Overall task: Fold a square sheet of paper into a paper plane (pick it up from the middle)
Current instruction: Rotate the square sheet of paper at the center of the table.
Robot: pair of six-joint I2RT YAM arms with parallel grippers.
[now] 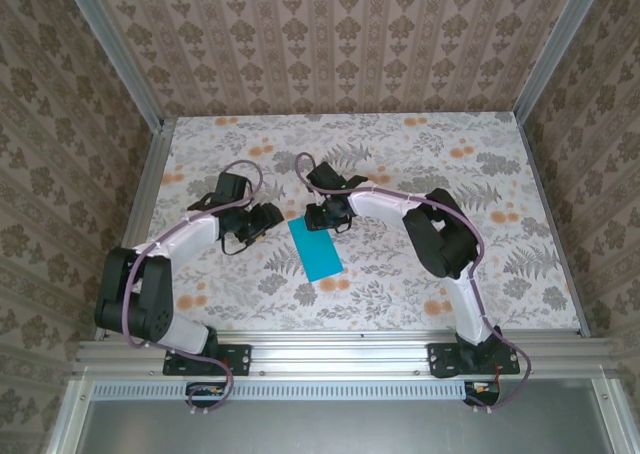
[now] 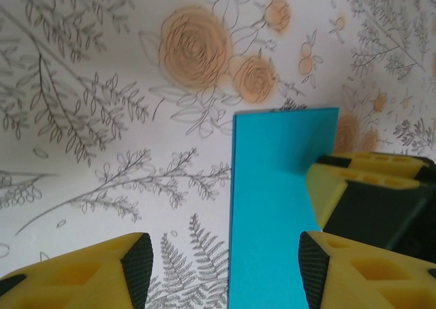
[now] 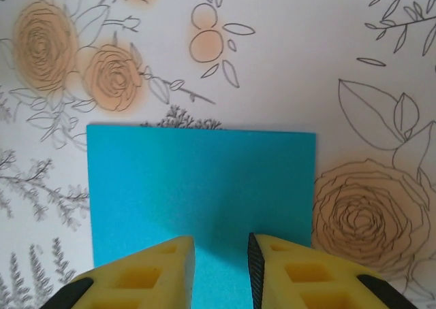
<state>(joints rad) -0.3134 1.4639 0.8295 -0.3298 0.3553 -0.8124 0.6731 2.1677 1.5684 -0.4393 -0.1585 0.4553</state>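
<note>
The square sheet of paper point(image 1: 315, 249), seen as a narrow cyan rectangle, lies flat in the middle of the tabletop point(image 1: 450, 174). The right jaws stand over its far end, parted only narrowly and gripping nothing. The left jaws, just left of that end, are spread wide and empty.

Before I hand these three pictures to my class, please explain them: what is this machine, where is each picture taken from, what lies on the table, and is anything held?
These are two robot arms, the left arm and the right arm, bolted at the near edge of a flowery table. One picture looks down from above. The other two come from a camera on each wrist, so you see the yellow left fingers and right fingers up close. A blue paper rectangle lies flat on the table. Both pairs of fingers stand apart; nothing is held.
</note>
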